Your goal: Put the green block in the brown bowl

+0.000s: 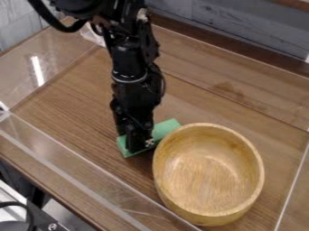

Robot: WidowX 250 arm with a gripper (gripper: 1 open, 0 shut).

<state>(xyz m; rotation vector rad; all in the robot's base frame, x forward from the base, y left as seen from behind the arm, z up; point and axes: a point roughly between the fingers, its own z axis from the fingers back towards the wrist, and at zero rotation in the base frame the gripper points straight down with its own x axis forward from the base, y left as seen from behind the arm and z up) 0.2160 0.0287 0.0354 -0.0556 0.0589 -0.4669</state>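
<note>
The green block lies flat on the wooden table just left of the brown bowl, with its near end under my gripper. My gripper comes straight down from the black arm onto that end and is shut on the block. The block's left part is hidden behind the fingers. The light wooden bowl sits empty at the front right, its rim almost touching the block.
A clear plastic wall runs along the front and left edges of the table. A grey wood-plank wall stands behind the table at the back.
</note>
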